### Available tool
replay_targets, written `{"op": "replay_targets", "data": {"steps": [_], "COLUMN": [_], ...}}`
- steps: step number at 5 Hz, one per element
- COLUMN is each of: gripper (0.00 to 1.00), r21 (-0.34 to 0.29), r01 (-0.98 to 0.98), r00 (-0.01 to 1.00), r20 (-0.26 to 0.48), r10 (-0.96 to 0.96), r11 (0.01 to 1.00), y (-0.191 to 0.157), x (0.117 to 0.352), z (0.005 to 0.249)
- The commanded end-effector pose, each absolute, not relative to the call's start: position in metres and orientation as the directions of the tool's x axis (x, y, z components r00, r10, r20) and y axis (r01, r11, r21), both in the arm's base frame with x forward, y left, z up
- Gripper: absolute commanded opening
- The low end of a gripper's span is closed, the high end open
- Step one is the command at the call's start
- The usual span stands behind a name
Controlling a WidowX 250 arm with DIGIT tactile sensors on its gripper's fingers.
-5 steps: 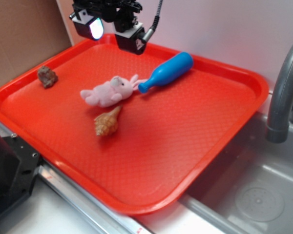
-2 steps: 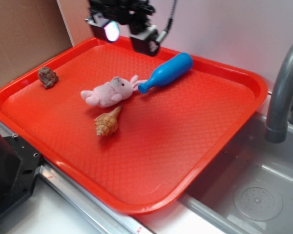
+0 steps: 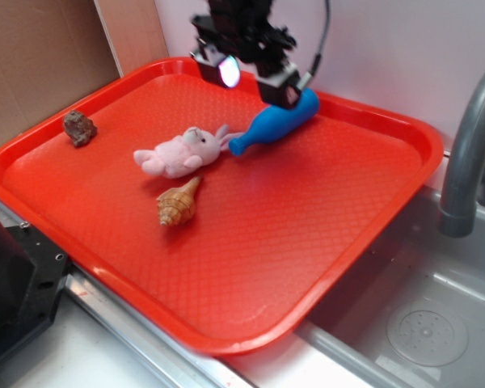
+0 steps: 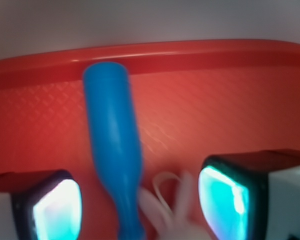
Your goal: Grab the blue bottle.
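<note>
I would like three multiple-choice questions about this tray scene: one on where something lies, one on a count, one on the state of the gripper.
1. Where does the narrow neck of the bright-blue plastic toy bottle point?
A. at the pink plush bunny
B. at the grey faucet
C. at the brown rock

2. How many loose things lie on the red plastic tray?
A. two
B. four
C. six

3. How is the gripper?
A. shut on the bottle
B. shut on the bunny
C. open above the bottle

Answers:
1 A, the neck tip lies by the bunny's ears.
2 B, bottle, bunny, rock and the tan spiral seashell.
3 C, the wrist view shows the fingers apart on either side of the bottle, neither touching it.
</note>
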State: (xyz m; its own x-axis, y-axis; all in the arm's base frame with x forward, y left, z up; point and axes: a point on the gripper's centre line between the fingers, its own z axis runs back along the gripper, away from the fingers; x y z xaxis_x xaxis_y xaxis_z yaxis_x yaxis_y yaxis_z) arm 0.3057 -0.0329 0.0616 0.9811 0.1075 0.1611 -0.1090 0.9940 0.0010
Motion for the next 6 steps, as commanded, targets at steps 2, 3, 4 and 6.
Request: {"op": "replay_targets", "data": {"steps": [2, 3, 4, 6], "gripper": [0.0, 0.0, 0.0, 0.0], "r21": [0.005, 0.02, -0.016, -0.111], "r01": [-0.104, -0.132, -0.131, -0.168], "r00": [0.978, 0.974, 0.977, 0.961], "r20": [0.185, 0.189, 0.168, 0.201], "r10": [0.102, 0.126, 0.132, 0.188], "r11": [0.995, 0.991, 0.991, 0.979], "y": [-0.039, -0.035, -0.034, -0.017], "x": [0.331, 0.321, 0.305, 0.226], "z": [0.031, 0.044, 0.08, 0.18]}}
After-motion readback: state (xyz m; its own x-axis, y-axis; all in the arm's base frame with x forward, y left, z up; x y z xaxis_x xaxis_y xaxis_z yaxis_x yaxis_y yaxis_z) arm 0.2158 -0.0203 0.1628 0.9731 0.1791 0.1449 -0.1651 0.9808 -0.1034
